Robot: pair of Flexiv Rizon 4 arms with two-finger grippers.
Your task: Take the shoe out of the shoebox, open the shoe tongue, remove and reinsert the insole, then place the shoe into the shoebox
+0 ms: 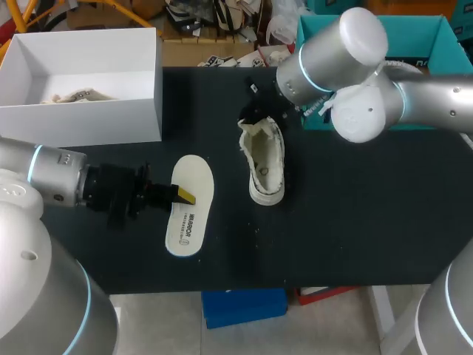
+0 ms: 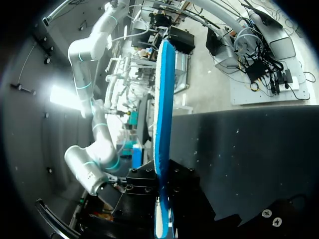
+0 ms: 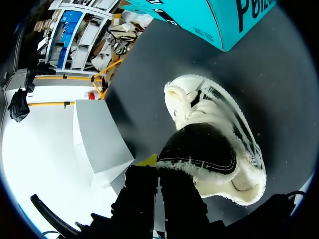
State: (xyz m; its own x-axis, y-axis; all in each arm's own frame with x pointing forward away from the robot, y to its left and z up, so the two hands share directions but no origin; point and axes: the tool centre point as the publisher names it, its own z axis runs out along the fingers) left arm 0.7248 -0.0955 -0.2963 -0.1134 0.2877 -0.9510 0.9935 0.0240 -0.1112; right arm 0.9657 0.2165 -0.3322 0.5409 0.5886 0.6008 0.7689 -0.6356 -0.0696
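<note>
1. Shoe (image 1: pixel 267 166): white, sits on the black bench (image 1: pixel 355 222) around its middle. It is out of the box, opening up, heel end pointing at the robot.
2. Right gripper (image 3: pixel 158 162): at the far end of the shoe, pinched together on the shoe's black flap (image 3: pixel 202 149). One yellow tip shows beside the flap. The right arm comes in over the far-right side of the shoe.
3. Insole (image 1: pixel 191 211): out of the shoe, just beside it on the robot's left and not touching it. It is roughly parallel to the shoe, white printed face up. It is held up off the bench.
4. Left gripper (image 1: pixel 182 195): on the insole's outer edge, the side away from the shoe, clamped on it. In the left wrist view the insole (image 2: pixel 163 124) runs edge-on between the black fingers (image 2: pixel 142 184) and looks blue.
5. Shoebox (image 1: pixel 159 81): white, open, well apart from the shoe, off to its far left. There is something pale and crumpled (image 1: pixel 74 96) inside.
6. Teal box (image 1: pixel 436 37): beyond the shoe, far right, partly behind the right arm.
</note>
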